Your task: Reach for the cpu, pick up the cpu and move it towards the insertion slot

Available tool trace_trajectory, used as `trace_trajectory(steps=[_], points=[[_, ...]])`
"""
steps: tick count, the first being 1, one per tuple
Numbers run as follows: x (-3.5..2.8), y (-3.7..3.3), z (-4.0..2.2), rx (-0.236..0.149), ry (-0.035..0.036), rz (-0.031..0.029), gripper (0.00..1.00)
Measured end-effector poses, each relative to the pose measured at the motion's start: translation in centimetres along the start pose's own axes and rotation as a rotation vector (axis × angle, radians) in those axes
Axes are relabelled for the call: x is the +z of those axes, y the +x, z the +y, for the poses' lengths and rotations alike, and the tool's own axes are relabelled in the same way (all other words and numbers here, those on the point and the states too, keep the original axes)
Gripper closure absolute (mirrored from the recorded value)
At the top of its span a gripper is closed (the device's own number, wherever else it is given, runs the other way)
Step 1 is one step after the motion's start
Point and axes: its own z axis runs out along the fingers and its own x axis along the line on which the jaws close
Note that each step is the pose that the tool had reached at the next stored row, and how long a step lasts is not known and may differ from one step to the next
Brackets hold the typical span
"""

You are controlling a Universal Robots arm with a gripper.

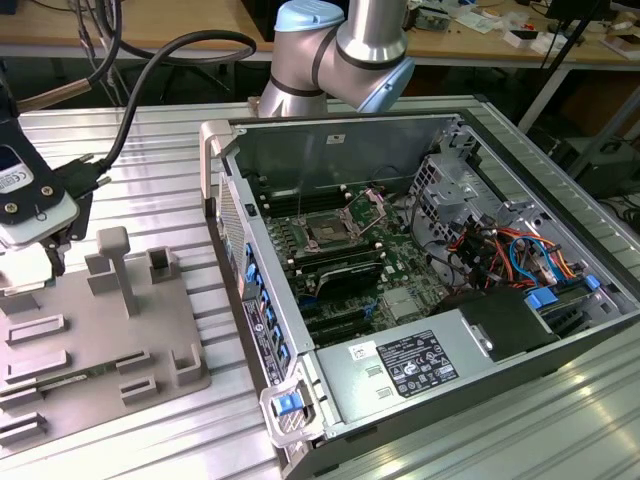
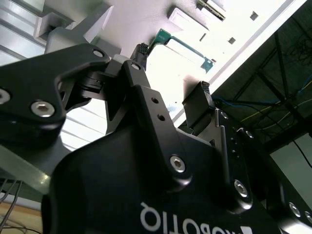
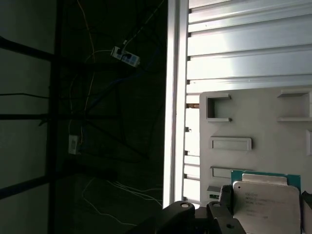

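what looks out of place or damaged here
Nothing stands out. The cpu looks undamaged beside the gripper over the grey tray, and the insertion slot in the open computer case looks intact.

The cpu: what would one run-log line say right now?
gripper: over grey tray | cpu: at gripper, hold unclear | insertion slot: apart, in open case

I see the cpu [image 3: 265, 207] face-on against the pale grey tray [image 3: 253, 126]: a square silvery top plate with a green rim showing along one edge. The insertion slot [image 1: 328, 232] sits well apart from the tray, inside the open computer case [image 1: 330, 140]. It has a dark centre and a silver frame, with green circuit board [image 1: 385, 262] around it.
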Motion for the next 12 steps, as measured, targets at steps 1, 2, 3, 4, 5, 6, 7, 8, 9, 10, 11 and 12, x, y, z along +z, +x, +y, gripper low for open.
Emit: trace_trajectory(steps=[1,2,3,4,5,6,7,8,9,10,11,12], points=[[-0.01,-0.16,-0.01,0.000,0.0001,0.0001,0.45],[0.00,-0.31,-0.02,0.000,0.0000,0.0000,0.45],[0.00,-0.38,-0.03,0.000,0.0000,0.0000,0.45],[-0.01,-0.47,-0.04,0.000,0.0000,0.0001,0.45],[-0.01,-0.65,-0.05,0.000,0.0000,0.0002,0.45],[-0.02,-0.86,-0.06,0.000,0.0000,0.0003,0.45],[-0.02,-0.96,-0.07,0.000,0.0000,0.0004,0.45],[-0.02,-1.10,-0.08,0.000,0.0000,0.0004,0.45],[-0.03,-1.32,-0.10,0.000,0.0000,0.0005,0.45],[-0.04,-1.48,-0.11,0.000,0.0000,0.0005,0.45],[-0.04,-1.60,-0.12,0.000,0.0000,0.0005,0.45],[-0.04,-1.71,-0.12,0.000,0.0000,0.0005,0.45]])
